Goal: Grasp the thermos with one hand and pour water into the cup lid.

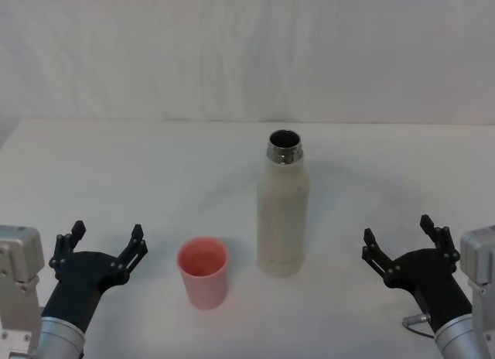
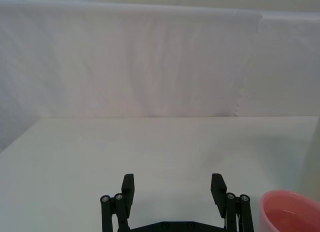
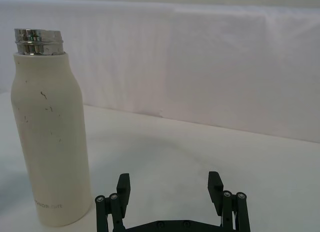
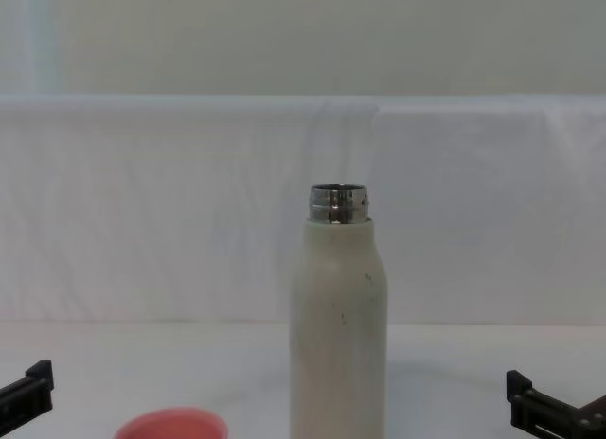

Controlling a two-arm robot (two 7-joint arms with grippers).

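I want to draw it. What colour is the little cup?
The cup is salmon pink, clearest in the head view.

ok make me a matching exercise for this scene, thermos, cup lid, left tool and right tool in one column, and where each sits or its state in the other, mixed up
Column 1
1. thermos
2. cup lid
3. left tool
4. right tool

Column 2
A. open, low on the robot's right, beside the tall bottle
B. upright in the middle of the white table, steel neck uncapped
C. open, low on the robot's left, next to the pink cup
D. short and salmon pink, mouth up, just to the robot's left of the bottle

Pairs: 1-B, 2-D, 3-C, 4-A
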